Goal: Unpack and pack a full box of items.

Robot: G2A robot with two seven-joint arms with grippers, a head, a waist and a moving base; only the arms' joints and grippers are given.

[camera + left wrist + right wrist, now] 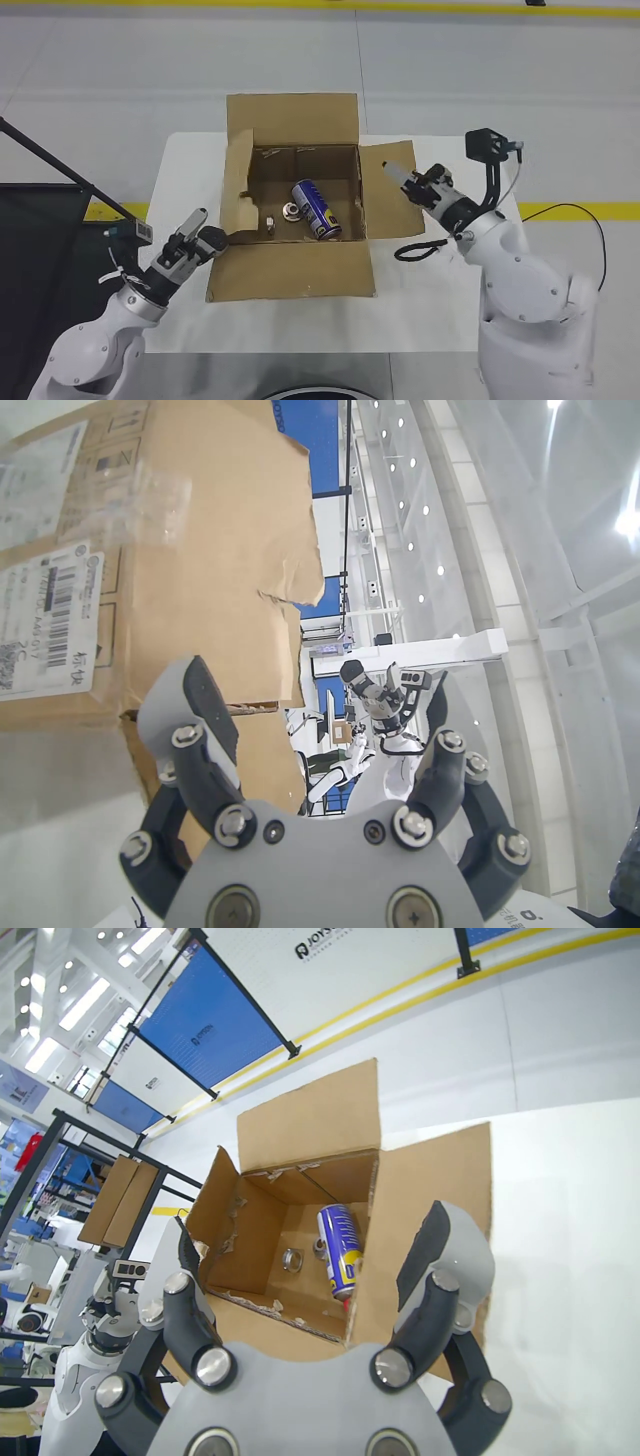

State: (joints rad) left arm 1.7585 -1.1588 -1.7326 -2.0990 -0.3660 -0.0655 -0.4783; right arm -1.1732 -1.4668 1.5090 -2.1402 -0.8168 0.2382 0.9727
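Open cardboard box (290, 272) on your white table (430, 300), blue spray can (315, 208) lying inside beside a metal ring (290, 211), your left gripper (207, 228) spread wide just beside the box's left flap, right gripper (398, 178) likewise spread, at the right flap.

The box (290, 272) is open above; a can (316, 209) lies across its floor.

A white paper shipping label (50, 620) with black barcodes and digits sticks on the outer wall of the brown cardboard box (215, 550). The blue cylindrical spray can (342, 1248) inside carries yellow and white print, too small to read. The blue pegboard wall panels (210, 1033) bear small dark logos.
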